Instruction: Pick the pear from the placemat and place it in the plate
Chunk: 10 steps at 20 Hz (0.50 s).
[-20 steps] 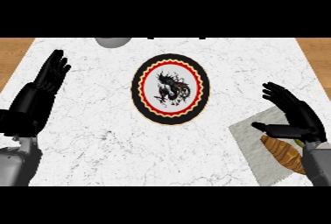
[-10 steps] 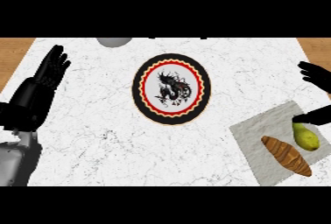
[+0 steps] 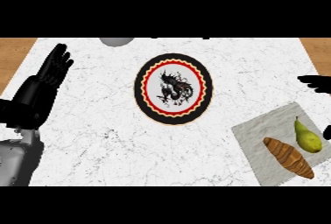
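Pear (image 3: 308, 138) sits untouched on the grey placemat (image 3: 262, 135) at near right, just beside a bread loaf (image 3: 288, 157); nothing grasped yet; plate (image 3: 173, 89) mid-surface, well apart to the left, holds nothing. Right hand (image 3: 317, 83) barely shows at the right edge, far side of the placemat; can't tell its finger state. Left hand (image 3: 48, 76) rests at the left, fingers straight, holding nothing. Whole job remains: reach, grasp, carry, place.

Pear (image 3: 308, 138) and croissant (image 3: 288, 157) on grey placemat (image 3: 258, 135) lower right, plate (image 3: 173, 89) centre of marble table (image 3: 97, 140), left hand (image 3: 48, 76) open upper left.
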Available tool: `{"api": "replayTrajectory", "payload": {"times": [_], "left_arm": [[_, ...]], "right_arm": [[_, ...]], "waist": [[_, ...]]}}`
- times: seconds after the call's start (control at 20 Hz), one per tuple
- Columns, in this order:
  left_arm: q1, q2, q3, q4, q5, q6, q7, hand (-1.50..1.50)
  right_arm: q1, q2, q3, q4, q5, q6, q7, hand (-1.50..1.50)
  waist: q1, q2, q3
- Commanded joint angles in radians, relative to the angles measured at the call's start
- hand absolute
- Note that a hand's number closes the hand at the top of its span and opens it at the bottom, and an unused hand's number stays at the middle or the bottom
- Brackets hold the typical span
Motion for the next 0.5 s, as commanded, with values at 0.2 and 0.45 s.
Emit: {"api": "replayTrajectory", "payload": {"times": [0.2,0.45], "left_arm": [[-0.042,0.031,0.064,-0.022,0.017,-0.029,0.079,0.00],[0.036,-0.027,0.026,-0.027,-0.022,-0.029,0.008,0.00]], "right_arm": [[-0.029,0.057,0.051,0.071,0.152,0.068,-0.004,-1.50],[-0.088,0.086,0.088,0.231,0.318,0.022,-0.100,-1.50]], "waist": [[-0.020,-0.005,0.001],[-0.010,-0.002,0.002]]}}
